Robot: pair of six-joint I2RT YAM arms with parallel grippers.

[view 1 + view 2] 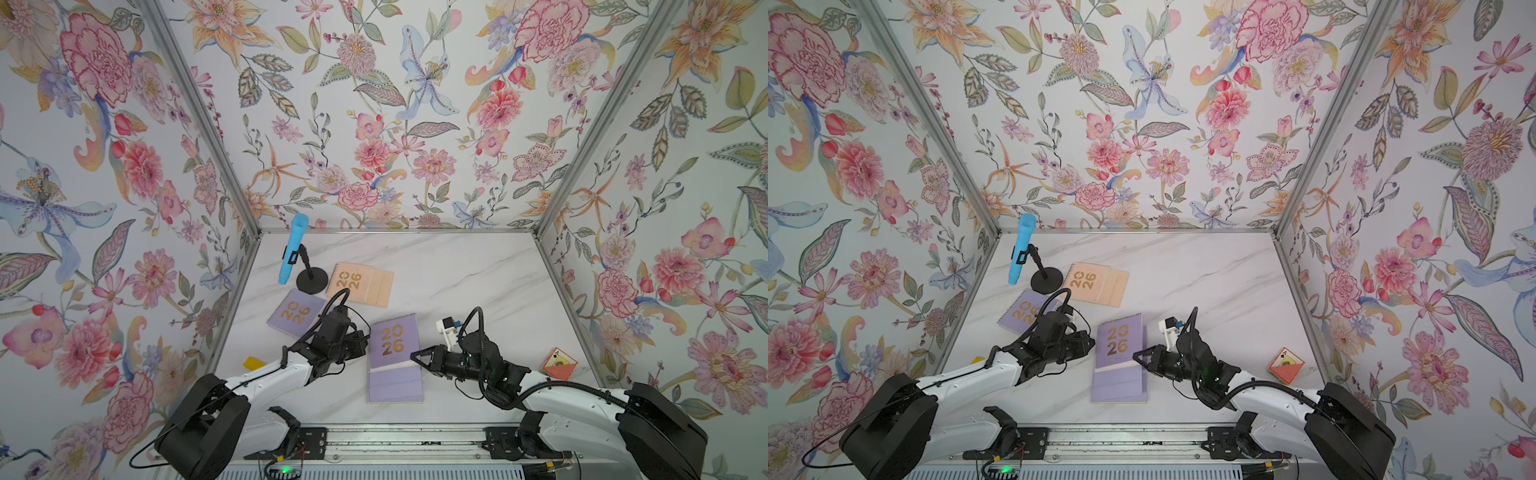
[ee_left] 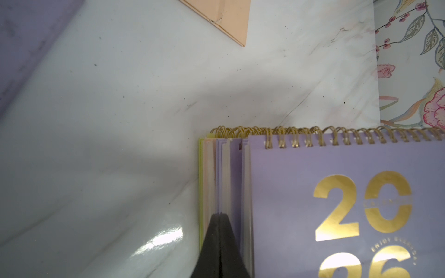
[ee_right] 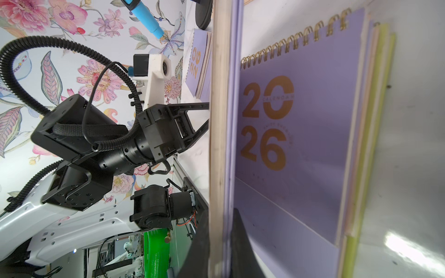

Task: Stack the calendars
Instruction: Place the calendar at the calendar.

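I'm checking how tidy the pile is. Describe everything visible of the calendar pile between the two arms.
The calendar pile lies on the marble table, front middle, with its top calendar tilted up at the right. Its top is a lilac card cover with gold 2026 and gold wire binding at the far edge; a plain lilac flap extends toward the near side. Below, slightly staggered edges show lilac, peach, then yellow-green at the bottom. The shut left pincer sits against its left side; the right pincer grips the top calendar's right edge, holding it up.

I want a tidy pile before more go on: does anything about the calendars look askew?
Yes. The centre stack is not flush: in the left wrist view a yellow-green edge and a peach edge step out beside the lilac top calendar. In both top views a lilac panel juts nearward past its cover.
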